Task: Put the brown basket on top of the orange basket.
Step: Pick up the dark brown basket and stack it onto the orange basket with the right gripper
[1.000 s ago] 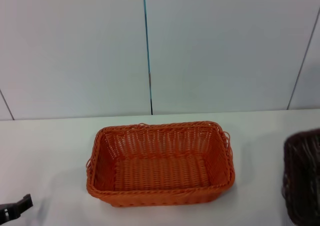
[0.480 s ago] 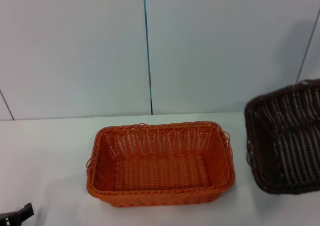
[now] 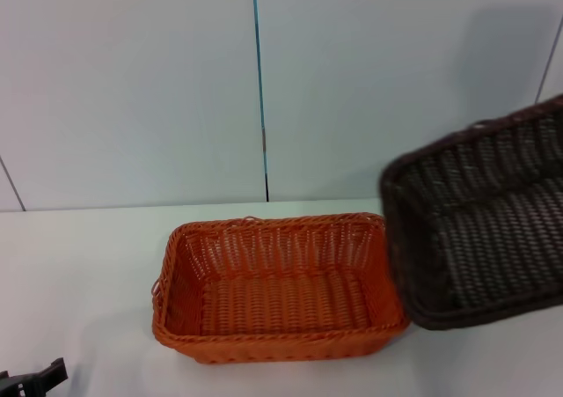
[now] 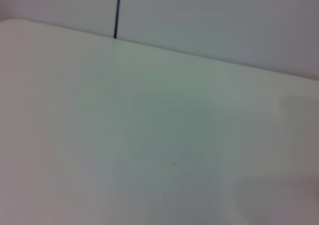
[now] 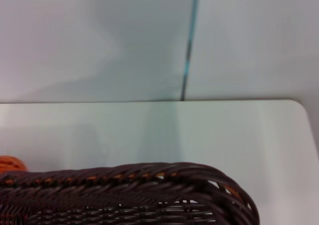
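Note:
The orange basket [image 3: 277, 291] stands upright on the white table in the middle of the head view. The brown basket [image 3: 488, 230] hangs in the air at the right, tilted with its opening towards me, and its near left corner overlaps the orange basket's right rim. My right arm carries it; the gripper itself is outside the head view. The right wrist view shows the brown basket's braided rim [image 5: 124, 195] close up, with a bit of the orange basket [image 5: 10, 163] behind it. My left gripper [image 3: 35, 382] is parked low at the front left of the table.
The white table [image 3: 79, 265] stretches left and right of the orange basket. A grey wall with a dark vertical seam [image 3: 260, 89] stands behind it. The left wrist view shows only bare table [image 4: 149, 135] and wall.
The brown basket has been lifted off the table at the far right and carried up and left, now reaching the orange basket's right rim. The left gripper has sunk slightly.

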